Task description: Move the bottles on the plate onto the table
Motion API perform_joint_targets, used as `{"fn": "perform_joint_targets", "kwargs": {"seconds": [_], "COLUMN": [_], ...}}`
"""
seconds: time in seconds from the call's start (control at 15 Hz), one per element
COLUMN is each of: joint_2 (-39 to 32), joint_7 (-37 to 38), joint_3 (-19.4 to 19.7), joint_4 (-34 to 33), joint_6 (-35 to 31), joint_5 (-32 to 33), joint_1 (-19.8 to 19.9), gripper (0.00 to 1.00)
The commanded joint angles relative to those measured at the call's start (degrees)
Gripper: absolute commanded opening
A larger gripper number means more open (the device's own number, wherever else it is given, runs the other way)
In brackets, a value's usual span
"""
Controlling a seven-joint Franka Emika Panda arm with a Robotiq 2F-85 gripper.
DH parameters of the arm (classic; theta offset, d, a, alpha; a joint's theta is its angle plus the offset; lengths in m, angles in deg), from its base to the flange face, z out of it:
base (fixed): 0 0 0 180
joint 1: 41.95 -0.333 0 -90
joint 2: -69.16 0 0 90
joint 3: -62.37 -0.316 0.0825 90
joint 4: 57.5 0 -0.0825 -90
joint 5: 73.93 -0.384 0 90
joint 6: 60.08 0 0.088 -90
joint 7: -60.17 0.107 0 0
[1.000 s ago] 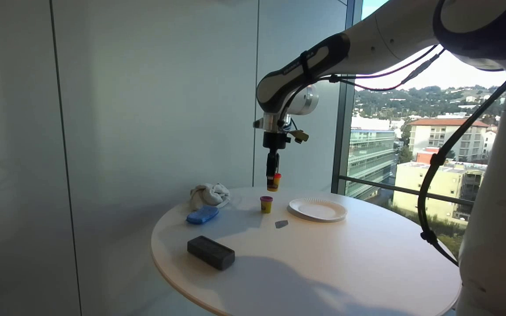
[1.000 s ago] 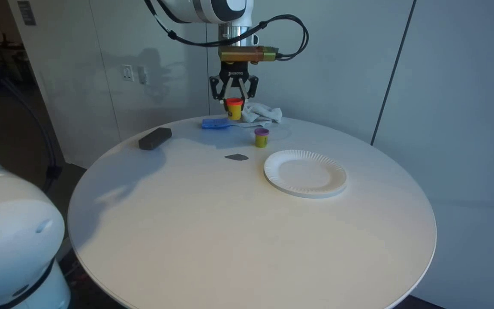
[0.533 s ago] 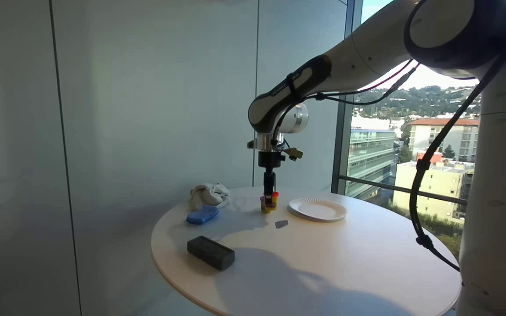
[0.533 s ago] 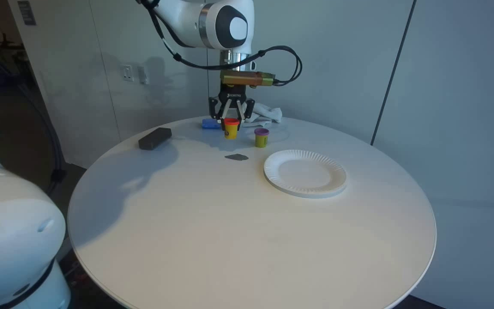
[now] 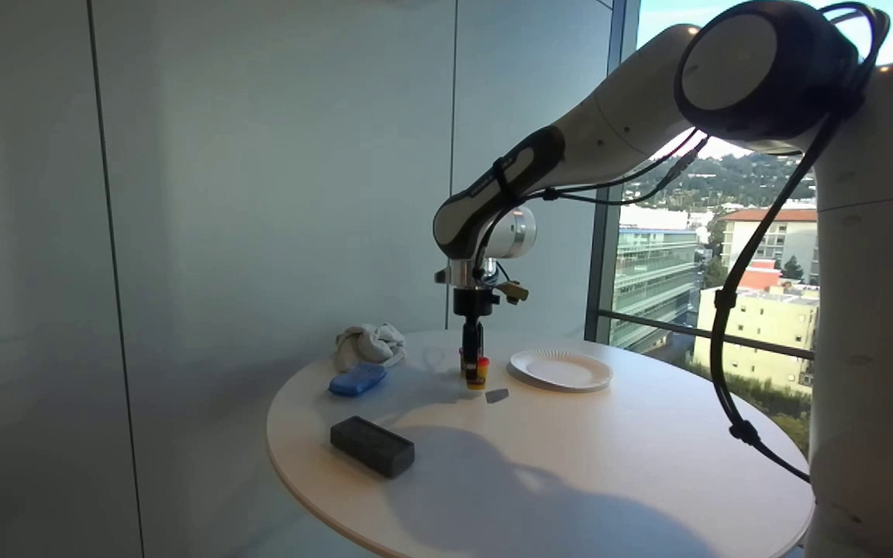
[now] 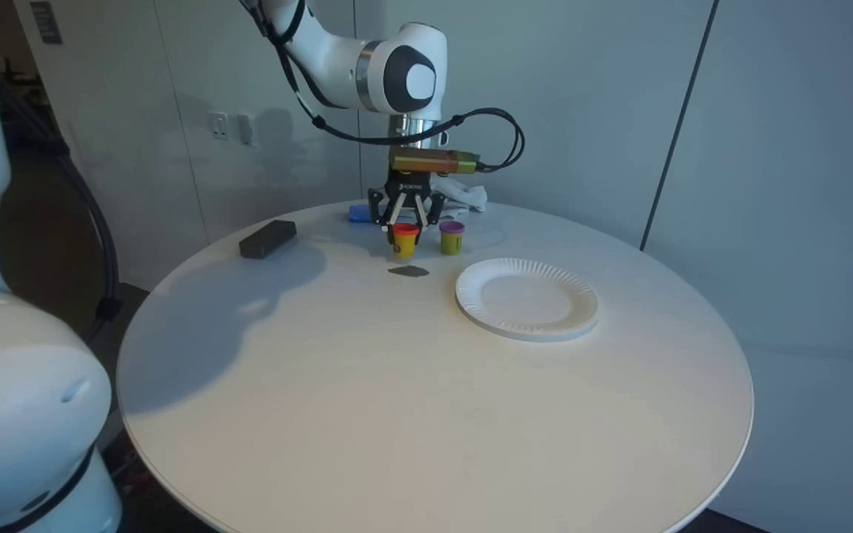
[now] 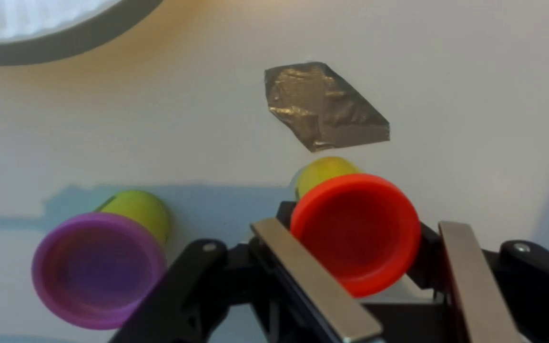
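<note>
A yellow pot with a red lid (image 6: 403,248) stands upright between the fingers of my gripper (image 6: 404,235). The gripper is shut on it, and the red lid (image 7: 358,233) fills the space between the fingers in the wrist view. The pot is at the tabletop or just above it; I cannot tell which. A yellow pot with a purple lid (image 6: 452,240) stands on the table beside it; in the wrist view it is at the left (image 7: 100,271). In an exterior view the gripper (image 5: 471,378) mostly hides it. The white paper plate (image 6: 530,296) holds nothing.
A grey tape patch (image 6: 409,271) lies on the round table (image 6: 426,414) just in front of the held pot. A black block (image 5: 373,446), a blue item (image 5: 357,380) and a crumpled pale cloth (image 5: 370,345) also lie on the table. A wall stands behind.
The gripper has come down with the red-lidded pot, from well above the table to tabletop level, beside the purple-lidded pot. The other objects have not moved.
</note>
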Motion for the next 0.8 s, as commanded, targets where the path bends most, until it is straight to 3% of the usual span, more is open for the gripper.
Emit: {"fn": "perform_joint_targets", "kwargs": {"seconds": [0.0,0.13,0.2,0.47,0.73], "joint_2": [-1.0,-1.2,-1.0,2.5,11.4], "joint_7": [1.1,1.5,1.5,2.7,7.4], "joint_3": [-0.7,-0.7,-0.6,-0.1,1.9], "joint_4": [-1.7,-1.9,-1.9,-1.4,0.6], "joint_6": [-0.8,-0.8,-0.8,-0.5,-0.5], "joint_5": [-0.6,-0.6,-0.7,0.0,1.3], "joint_1": [1.2,1.5,1.7,2.4,3.8], "gripper": [0.81,0.96,0.99,1.00,1.00]}}
